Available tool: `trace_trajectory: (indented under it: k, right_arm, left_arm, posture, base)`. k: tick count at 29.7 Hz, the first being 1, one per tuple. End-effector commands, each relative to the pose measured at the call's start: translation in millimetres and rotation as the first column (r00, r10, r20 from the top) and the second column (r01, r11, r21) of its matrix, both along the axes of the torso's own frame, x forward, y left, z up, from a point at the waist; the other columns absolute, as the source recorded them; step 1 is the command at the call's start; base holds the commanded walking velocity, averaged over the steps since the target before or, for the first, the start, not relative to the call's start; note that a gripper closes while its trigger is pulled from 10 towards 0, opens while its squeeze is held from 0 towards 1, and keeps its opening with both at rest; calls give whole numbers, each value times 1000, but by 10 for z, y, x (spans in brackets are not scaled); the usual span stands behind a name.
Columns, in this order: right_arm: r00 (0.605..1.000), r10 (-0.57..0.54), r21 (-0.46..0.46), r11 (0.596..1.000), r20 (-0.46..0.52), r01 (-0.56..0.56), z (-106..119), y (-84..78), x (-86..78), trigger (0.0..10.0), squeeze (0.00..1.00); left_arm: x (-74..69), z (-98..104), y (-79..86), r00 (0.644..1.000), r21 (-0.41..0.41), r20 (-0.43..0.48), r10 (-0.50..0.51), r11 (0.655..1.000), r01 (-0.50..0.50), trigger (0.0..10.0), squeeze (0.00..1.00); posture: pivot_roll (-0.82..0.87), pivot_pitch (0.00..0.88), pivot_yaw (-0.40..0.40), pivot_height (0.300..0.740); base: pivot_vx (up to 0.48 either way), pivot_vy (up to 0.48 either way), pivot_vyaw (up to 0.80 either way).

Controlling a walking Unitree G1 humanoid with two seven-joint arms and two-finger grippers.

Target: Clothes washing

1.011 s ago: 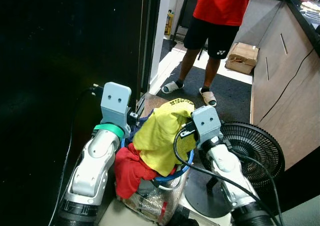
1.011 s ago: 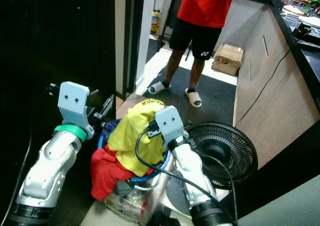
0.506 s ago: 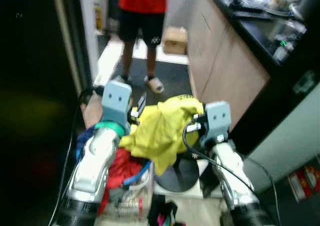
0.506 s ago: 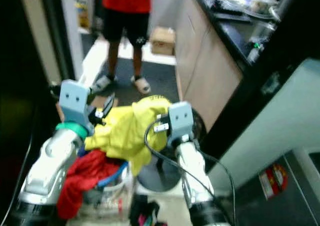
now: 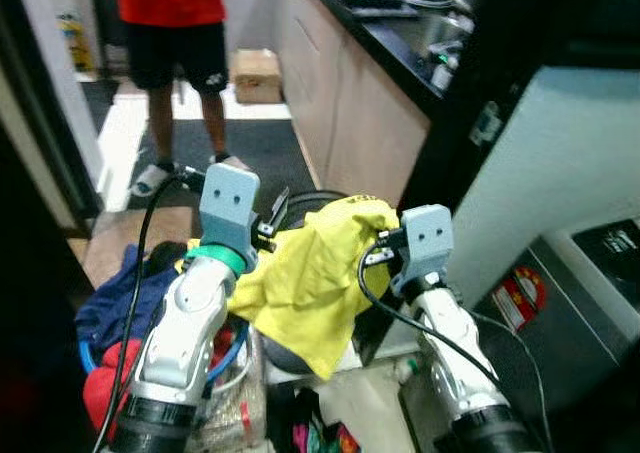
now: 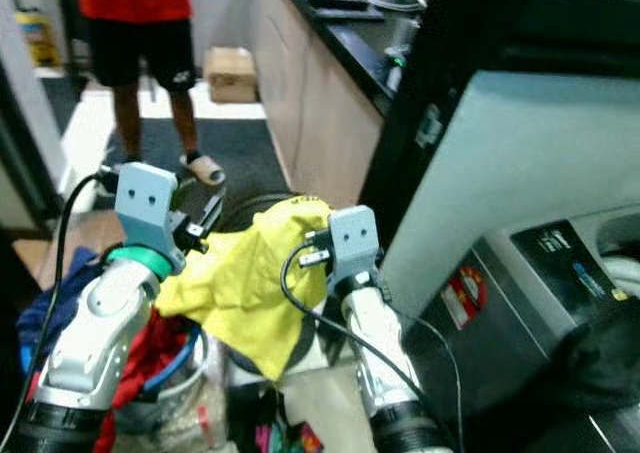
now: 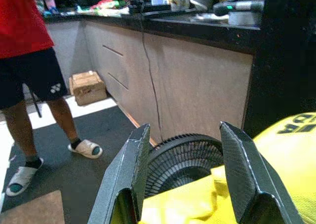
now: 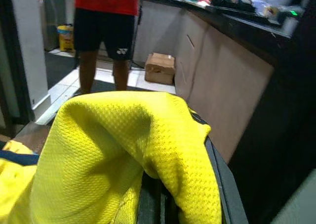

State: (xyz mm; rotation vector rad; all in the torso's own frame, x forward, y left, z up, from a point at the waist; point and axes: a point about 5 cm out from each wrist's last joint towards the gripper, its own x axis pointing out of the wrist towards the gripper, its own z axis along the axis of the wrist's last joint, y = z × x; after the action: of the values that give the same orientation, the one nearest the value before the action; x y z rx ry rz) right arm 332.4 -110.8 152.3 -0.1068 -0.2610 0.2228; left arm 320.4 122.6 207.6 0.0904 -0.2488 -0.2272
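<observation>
Yellow shirt (image 5: 315, 278) hanging in mid-air between both arms, draped down over the laundry basket (image 5: 225, 348) and the black fan (image 7: 183, 157) on the floor. Right gripper (image 8: 163, 204) buried under the fabric, shirt bunched right over its fingers, looks pinched on the cloth. Left gripper (image 7: 185, 184) with fingers (image 7: 126, 184) spread wide apart, yellow cloth lying between and below them, nothing clamped there. Red garment (image 5: 110, 388) and a dark blue one (image 5: 125, 293) spilling off the basket's left side. Washing machine (image 6: 540, 303) off to the right, grey top with a red sticker on the front. Person in a red top and black shorts (image 5: 175, 43) standing further back on the dark mat, wearing sandals, cardboard box (image 5: 257, 73) near the wooden counter (image 5: 350, 93) behind.
</observation>
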Motion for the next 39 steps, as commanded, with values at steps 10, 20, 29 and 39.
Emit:
trace_trajectory:
  k: [10, 20, 29, 39]
  right_arm:
    - [999, -29, 22, 999, 18, 29, 52, -64, 16, 10000, 0]
    - [999, -35, 38, 999, 32, 34, 92, -42, 0, 10000, 0]
    - [994, -27, 92, 996, 108, 17, 328, -24, -9, 10000, 0]
    - [880, 5, 271, 950, 475, -152, 1487, 43, -172, 10000, 0]
  left_arm:
    - [7, 23, -39, 1000, -6, -2, -20, 1000, 20, 10000, 0]
    - [10, 50, -50, 1000, -5, -2, -29, 1000, 29, 10000, 0]
    - [18, 254, -78, 996, 2, 66, -53, 999, 53, 10000, 0]
    - [27, 861, -3, 969, -37, 241, -57, 997, 68, 10000, 0]
  posture:
    - [131, 0, -7, 740]
    - [130, 0, 6, 740]
    - [133, 0, 12, 740]
    - [144, 0, 15, 740]
  base:
    - [0, 0, -800]
    - [0, 0, -800]
    - [0, 0, -800]
    - [0, 0, -800]
